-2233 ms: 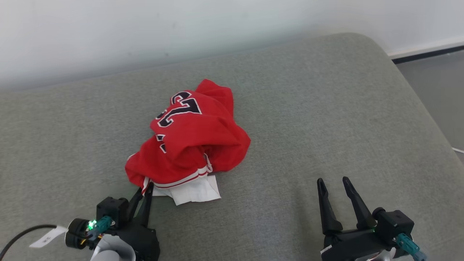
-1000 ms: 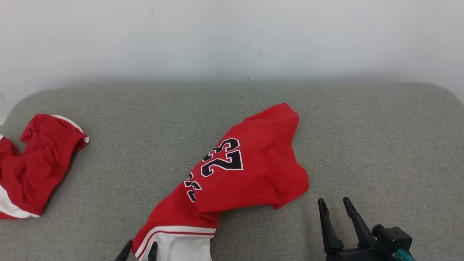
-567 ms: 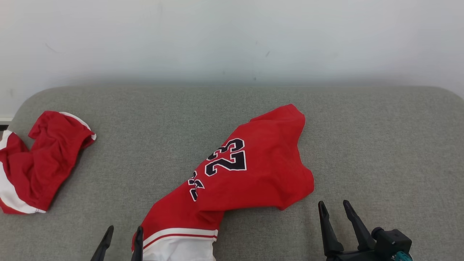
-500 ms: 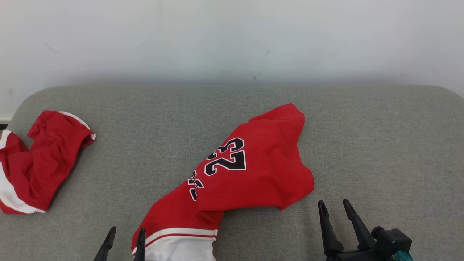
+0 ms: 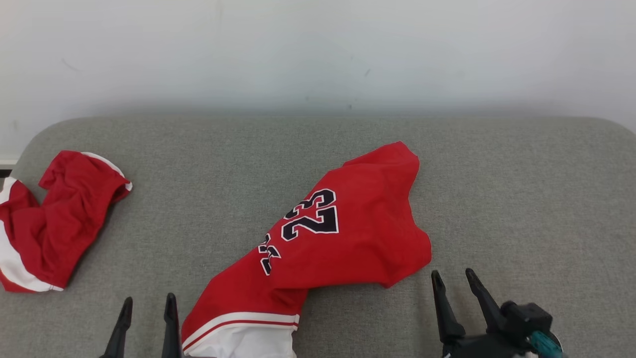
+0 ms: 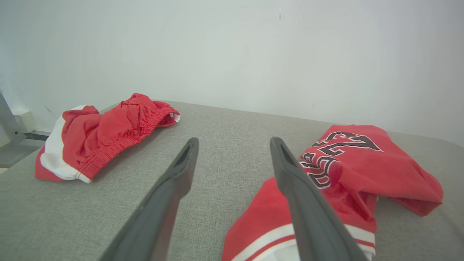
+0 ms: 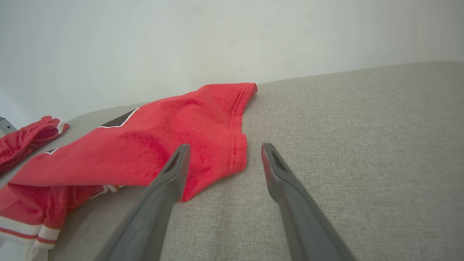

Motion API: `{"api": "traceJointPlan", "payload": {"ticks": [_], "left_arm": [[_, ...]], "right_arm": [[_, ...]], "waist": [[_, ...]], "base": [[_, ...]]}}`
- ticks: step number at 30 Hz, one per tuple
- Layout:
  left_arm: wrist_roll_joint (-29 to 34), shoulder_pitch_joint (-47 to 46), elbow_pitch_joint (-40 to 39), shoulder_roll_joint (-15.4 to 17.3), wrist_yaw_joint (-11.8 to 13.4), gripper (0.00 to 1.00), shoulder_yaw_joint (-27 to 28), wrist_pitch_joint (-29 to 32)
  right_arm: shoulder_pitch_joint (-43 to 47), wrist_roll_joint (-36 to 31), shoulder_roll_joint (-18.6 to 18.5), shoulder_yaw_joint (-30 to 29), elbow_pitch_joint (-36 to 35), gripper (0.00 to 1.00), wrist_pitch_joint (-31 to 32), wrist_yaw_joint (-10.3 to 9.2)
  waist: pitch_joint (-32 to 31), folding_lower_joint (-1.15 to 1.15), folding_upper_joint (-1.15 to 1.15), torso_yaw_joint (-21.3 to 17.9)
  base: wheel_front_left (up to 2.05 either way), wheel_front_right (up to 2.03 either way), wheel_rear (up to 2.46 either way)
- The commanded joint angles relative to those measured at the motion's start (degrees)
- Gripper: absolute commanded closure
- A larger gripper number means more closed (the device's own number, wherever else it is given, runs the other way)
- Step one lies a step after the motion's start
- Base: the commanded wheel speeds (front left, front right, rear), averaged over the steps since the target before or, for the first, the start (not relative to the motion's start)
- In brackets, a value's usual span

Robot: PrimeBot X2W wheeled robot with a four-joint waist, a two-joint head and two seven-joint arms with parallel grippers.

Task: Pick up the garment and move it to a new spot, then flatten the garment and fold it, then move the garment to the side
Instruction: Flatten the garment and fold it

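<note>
While the red basketball jersey [image 5: 348, 233] with the black "23" and the white-and-red striped hem is lying rumpled and slantwise in the middle of the grey woven-fabric cushion [image 5: 521, 199], nothing is gripping it. Its hem is running off the near edge of the head view, and its far corner is pointing toward the plain white wall [image 5: 318, 49]. Its right corner is sitting just beside the right gripper [image 5: 452, 272], whose two dark fingers are standing apart with nothing between them. The left gripper [image 5: 149, 298] is hovering just left of the hem with its fingers spread wide too, not touching the cloth as far as I can tell.

Loads of bare cushion is showing to the right of the jersey and behind it, plus a decent strip on the left. Well apart on the far left, a second crumpled red-and-white garment [image 5: 59, 219] is sitting near the cushion's rounded corner. The cushion is running right up to the wall at the back, and its corners are curving off on both sides.
</note>
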Motion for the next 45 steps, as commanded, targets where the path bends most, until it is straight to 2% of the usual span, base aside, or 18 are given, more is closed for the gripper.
{"api": "traceJointPlan", "payload": {"ticks": [1, 10, 11, 18, 24, 25, 26, 27, 33, 36, 45], "left_arm": [[1.05, 0.94, -0.15, -0.73, -0.67, 0.00, 0.93, -0.18], [6.04, 0.87, 0.08, -4.60, -3.90, 0.00, 6.34, -0.20], [6.04, 0.87, 0.08, -4.60, -3.90, 0.00, 6.34, -0.20], [7.77, 0.64, 1.79, -6.21, -5.96, 0.00, 7.86, -0.20], [8.07, 0.95, 1.94, -6.56, -6.79, 0.00, 8.84, -0.21], [8.11, 0.94, 1.97, -6.56, -6.91, 0.00, 9.06, -0.21], [8.15, 0.89, 2.01, -6.61, -6.84, 0.00, 9.18, -0.21], [8.20, 0.84, 2.06, -6.65, -6.96, 0.00, 9.35, -0.21], [8.45, 1.30, 2.40, -6.77, -7.46, 0.00, 10.29, -0.21], [8.25, 1.66, 2.76, -6.76, -7.31, 0.00, 10.65, -0.21], [5.64, 3.08, 3.68, -6.79, -6.88, 0.00, 11.45, -0.21]], "right_arm": [[-1.50, -0.67, 0.02, 0.20, 0.95, 0.00, -0.24, -0.10], [-11.44, -4.55, 0.02, -0.89, 14.86, 0.00, -0.24, -0.11], [-11.44, -4.55, 0.02, -0.89, 14.86, 0.00, -0.24, -0.11], [-15.69, -7.78, 0.06, -4.80, 26.48, 0.00, -0.24, -0.11], [-17.06, -7.12, 0.04, -6.35, 30.99, 0.00, -0.24, -0.11], [-17.21, -7.05, 0.03, -6.32, 31.23, 0.55, -0.25, -0.11], [-17.50, -6.97, 0.03, -6.36, 31.56, 0.82, -0.24, -0.11], [-17.81, -6.75, 0.01, -6.40, 31.65, 1.00, -0.24, -0.11], [-18.07, -6.08, 0.01, -7.67, 29.09, 1.00, -0.24, -0.11], [-16.02, -5.26, 0.06, -6.46, 26.48, 1.00, -0.24, -0.11], [-8.34, -4.15, 0.01, -1.88, 14.80, 1.00, -0.24, -0.11]], "waist": [[0.02, 0.00, 0.00, 0.19], [0.65, 0.00, 0.00, 2.98], [0.65, 0.00, 0.00, 2.98], [0.27, 0.00, 0.00, 6.43], [0.23, 0.00, 0.00, 8.42], [0.30, 0.00, 0.00, 8.58], [0.41, 0.00, 0.00, 8.71], [0.48, 0.00, 0.00, 8.80], [0.49, 0.00, 0.00, 8.26], [-0.19, 0.00, 0.00, 7.07], [-1.31, 0.00, 0.00, 0.07]], "base": [[0.00, 0.00, 0.00], [0.00, 0.00, 0.00], [0.00, 0.00, 0.00], [0.00, 0.00, 0.00], [0.00, 0.00, 0.00], [0.00, 0.00, 0.00], [0.00, 0.00, 0.00], [0.00, 0.00, 0.00], [0.00, 0.00, 0.00], [0.00, 0.00, 0.00], [0.00, 0.00, 0.00]]}}
